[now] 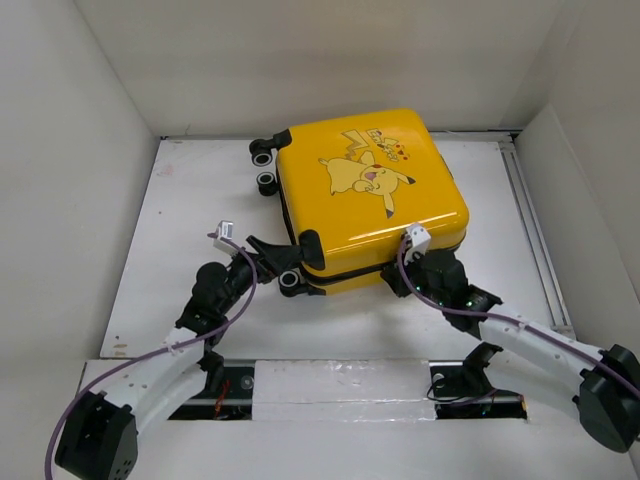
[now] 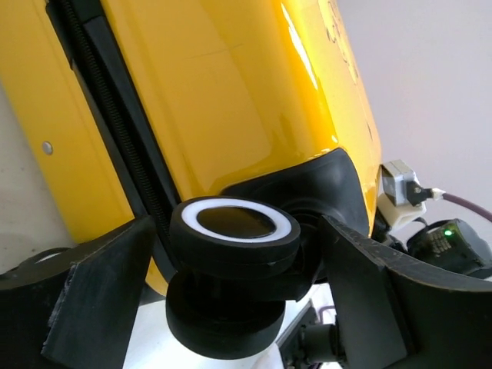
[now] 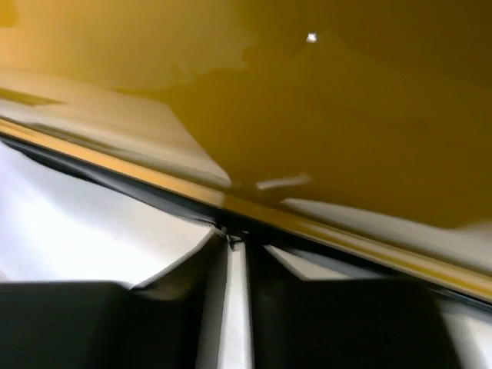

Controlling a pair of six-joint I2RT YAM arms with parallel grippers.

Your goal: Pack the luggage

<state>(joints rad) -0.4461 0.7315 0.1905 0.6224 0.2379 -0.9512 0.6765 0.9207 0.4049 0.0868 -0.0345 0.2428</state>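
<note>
Yellow luggage (image 1: 370, 190) lies flat on the white counter (image 1: 200, 200), toward the back and near the middle, print side up and lid down on its base. Packing looks largely done, since the two shells meet all along the near edge, but the contents are hidden, and whether the zip is run fully round cannot be told. At the near left corner, the left gripper (image 1: 280, 258) stands released, jaws wide on either side of a black wheel (image 2: 231, 265). Near the middle of the near edge, the right gripper (image 3: 238, 254) noses against the seam (image 3: 338, 240); blur hides whether it pinches anything.
</note>
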